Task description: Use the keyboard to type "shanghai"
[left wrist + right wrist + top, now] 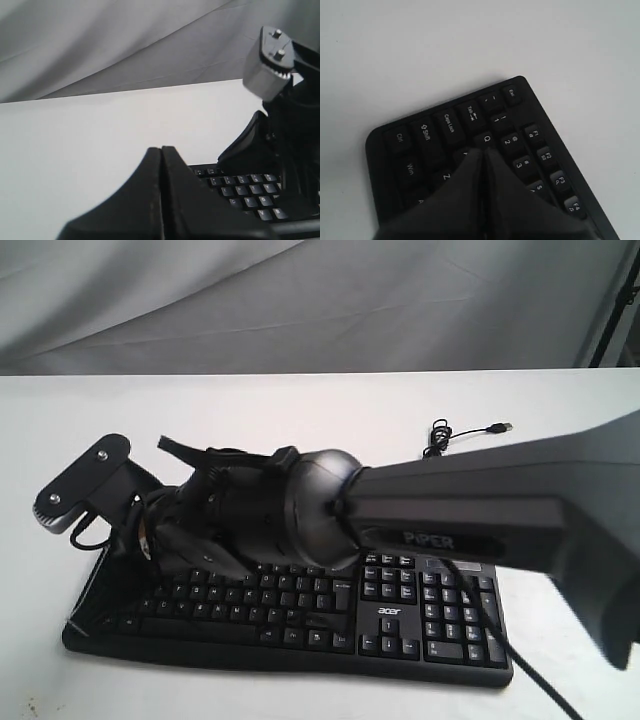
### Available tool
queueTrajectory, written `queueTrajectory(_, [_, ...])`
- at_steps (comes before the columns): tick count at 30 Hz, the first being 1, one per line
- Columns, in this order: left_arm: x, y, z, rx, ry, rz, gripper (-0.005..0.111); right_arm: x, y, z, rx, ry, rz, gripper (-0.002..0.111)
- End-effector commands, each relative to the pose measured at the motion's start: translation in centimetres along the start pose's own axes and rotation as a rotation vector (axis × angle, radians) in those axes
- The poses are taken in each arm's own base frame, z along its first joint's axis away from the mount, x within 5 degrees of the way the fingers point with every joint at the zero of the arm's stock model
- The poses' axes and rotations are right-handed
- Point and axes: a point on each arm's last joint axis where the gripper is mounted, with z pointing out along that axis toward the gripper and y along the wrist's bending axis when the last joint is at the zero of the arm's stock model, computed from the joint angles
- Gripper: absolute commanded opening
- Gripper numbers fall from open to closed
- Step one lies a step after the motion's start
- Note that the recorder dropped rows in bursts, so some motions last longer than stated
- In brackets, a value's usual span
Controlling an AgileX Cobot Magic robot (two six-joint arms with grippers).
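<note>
In the exterior view, the keyboard [300,625] lies flat on the white bench [250,410], low and central, its number pad toward the right; its thin cable [440,437] coils on the bench behind it; the right arm [480,500] reaches from the right across the keys to the keyboard's left half, and a grey plate [80,480] with two screws juts out at its far end; we cannot make out the fingertips here, for the arm's dark bulk hides them; a grey cloth [300,300] hangs behind the bench.

In the left wrist view, the left fingers [156,157] are pressed together with nothing between them, and they hang over bare bench; the keyboard [245,192] shows just beyond them, with the grey plate [265,65] above it.

In the right wrist view, the right fingers [477,161] are closed tight on nothing, their tips over the keyboard [425,135] beside the Q key; we cannot tell whether they touch a key.
</note>
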Motion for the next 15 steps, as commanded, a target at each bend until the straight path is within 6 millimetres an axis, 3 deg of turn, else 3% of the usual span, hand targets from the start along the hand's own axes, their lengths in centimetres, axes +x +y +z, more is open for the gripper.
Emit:
queueTrajectory(1, [0.1, 0.0, 0.0, 0.004, -0.004, -0.001, 0.000, 0.2, 0.2, 1.0, -0.010, -0.028, -0.008, 0.000])
queueTrajectory(15, [0.1, 0.0, 0.0, 0.004, -0.004, -0.001, 0.000, 1.2, -1.3, 2.3, 0.003, -0.005, 0.039, 0.000])
